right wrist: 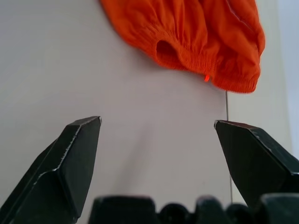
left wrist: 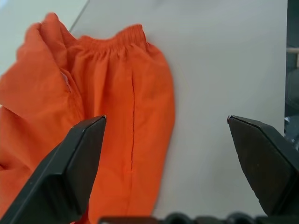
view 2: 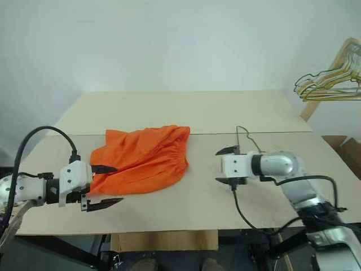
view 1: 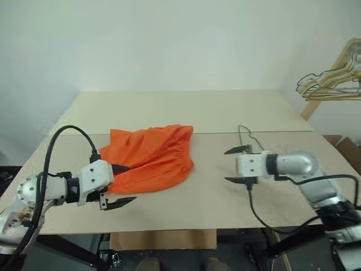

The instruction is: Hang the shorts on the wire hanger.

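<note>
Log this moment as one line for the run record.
shorts: crumpled on table | hanger: flat on table, behind right gripper | left gripper: open, at shorts' edge | right gripper: open, empty

bright, even light; soft shadows; wrist views slightly blurred.

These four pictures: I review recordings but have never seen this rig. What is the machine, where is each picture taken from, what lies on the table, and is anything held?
It is a two-armed humanoid robot. The two wide pictures come from a stereo camera on its head, looking down over a beige table. The two close-ups come from cameras on its wrists, looking out between each hand's two black fingers.

On the table lie bright orange shorts, crumpled, and a thin dark wire hanger, partly hidden behind the right arm. A bunch of gold wire hangers hangs at the far right, off the table.

The left hand is open at the near edge of the shorts. The right hand is open too, facing the waistband. Nothing is held.
</note>
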Controlling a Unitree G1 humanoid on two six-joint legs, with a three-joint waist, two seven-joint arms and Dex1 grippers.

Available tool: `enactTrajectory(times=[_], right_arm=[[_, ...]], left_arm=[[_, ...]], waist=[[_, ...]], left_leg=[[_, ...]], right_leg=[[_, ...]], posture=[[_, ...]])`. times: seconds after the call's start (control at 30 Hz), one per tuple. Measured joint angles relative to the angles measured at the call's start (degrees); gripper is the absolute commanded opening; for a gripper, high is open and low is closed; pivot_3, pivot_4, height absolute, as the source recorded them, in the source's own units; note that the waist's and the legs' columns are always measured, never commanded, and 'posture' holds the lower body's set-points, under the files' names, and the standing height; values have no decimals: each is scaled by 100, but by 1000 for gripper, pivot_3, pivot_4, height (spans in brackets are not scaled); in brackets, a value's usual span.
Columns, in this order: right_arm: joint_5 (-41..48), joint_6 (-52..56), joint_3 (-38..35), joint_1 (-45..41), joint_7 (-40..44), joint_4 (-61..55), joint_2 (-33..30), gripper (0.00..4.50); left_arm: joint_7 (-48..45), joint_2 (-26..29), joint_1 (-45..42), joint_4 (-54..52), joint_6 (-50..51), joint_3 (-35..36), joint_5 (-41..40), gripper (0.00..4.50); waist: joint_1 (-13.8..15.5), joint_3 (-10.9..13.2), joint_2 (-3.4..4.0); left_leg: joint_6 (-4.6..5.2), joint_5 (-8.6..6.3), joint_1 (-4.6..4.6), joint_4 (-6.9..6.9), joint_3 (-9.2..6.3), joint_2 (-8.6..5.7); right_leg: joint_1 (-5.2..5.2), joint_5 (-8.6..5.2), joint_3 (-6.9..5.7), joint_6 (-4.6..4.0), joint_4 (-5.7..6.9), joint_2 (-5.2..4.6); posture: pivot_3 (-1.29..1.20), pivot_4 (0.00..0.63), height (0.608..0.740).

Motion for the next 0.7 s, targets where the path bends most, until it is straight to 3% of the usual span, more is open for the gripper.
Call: enactTrajectory(times=[0.2, 0.7], right_arm=[[-1098, -918, 753, -943, -890, 1390, 910, 4470], [-2355, -2496, 1841, -2195, -1971, 3626, 1952, 4470]], left_arm=[[-105, 70, 337, 221, -87, -126, 212, 4500], [103, 87, 853, 67, -170, -42, 441, 4500]], waist=[[-148, 1, -3], [-95, 1, -3]], left_leg=[[0, 0, -3, -1, 3, 1], [-1, 0, 0, -2, 2, 1]], right_leg=[[-6, 8, 5, -15, 2, -1], [-16, 5, 6, -25, 26, -3]], posture=[[114, 0, 740], [166, 0, 740]])
